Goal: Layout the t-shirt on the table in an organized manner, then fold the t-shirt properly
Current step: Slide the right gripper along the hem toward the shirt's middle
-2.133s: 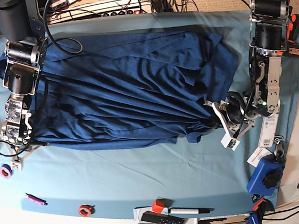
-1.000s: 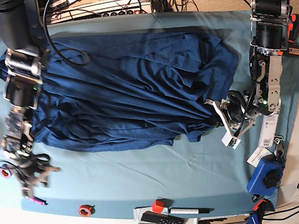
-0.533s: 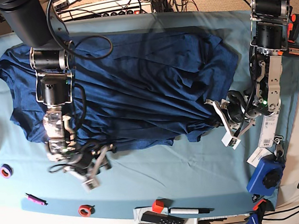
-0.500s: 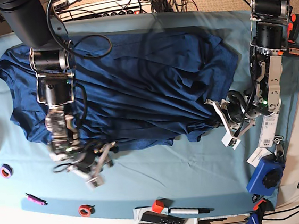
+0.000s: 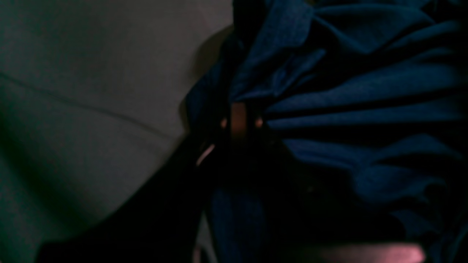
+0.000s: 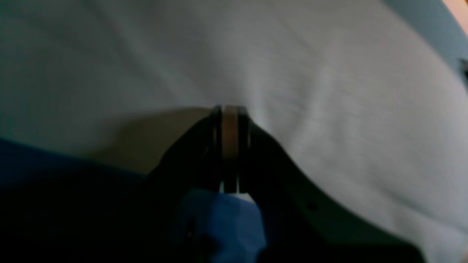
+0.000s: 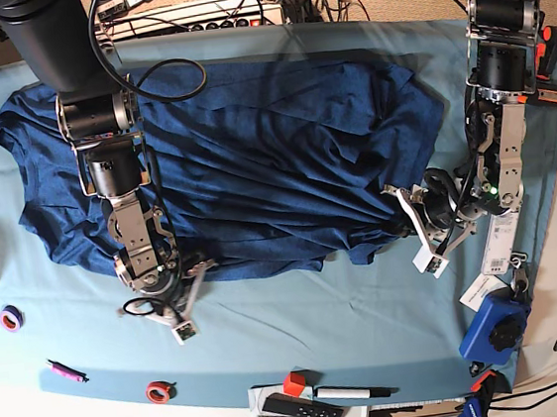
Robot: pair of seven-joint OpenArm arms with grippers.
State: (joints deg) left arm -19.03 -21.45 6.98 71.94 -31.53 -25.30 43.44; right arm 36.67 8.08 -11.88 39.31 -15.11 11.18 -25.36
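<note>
The dark blue t-shirt (image 7: 253,151) lies spread and wrinkled across the teal table (image 7: 300,316). My left gripper (image 7: 407,223) is at the shirt's lower right corner, shut on a bunched edge of the t-shirt (image 5: 347,80); in the left wrist view the left gripper (image 5: 239,120) has folds fanning out from it. My right gripper (image 7: 182,313) sits at the shirt's lower left edge, pointing out over the table. In the right wrist view the right gripper (image 6: 230,113) is shut, tips over bare cloth. Blue t-shirt fabric (image 6: 223,219) shows at the finger bases; I cannot tell if it is pinched.
Along the front edge lie a purple ring (image 7: 11,318), a pink marker (image 7: 64,370), a red ring (image 7: 158,390), a red block (image 7: 294,383), a black remote (image 7: 299,407) and a pen (image 7: 353,392). A blue object (image 7: 495,327) sits front right. Cables run behind the table.
My right arm swung from the table's left edge across to the shirt's lower left edge, and its gripper stayed shut. The left arm and its grip stayed put.
</note>
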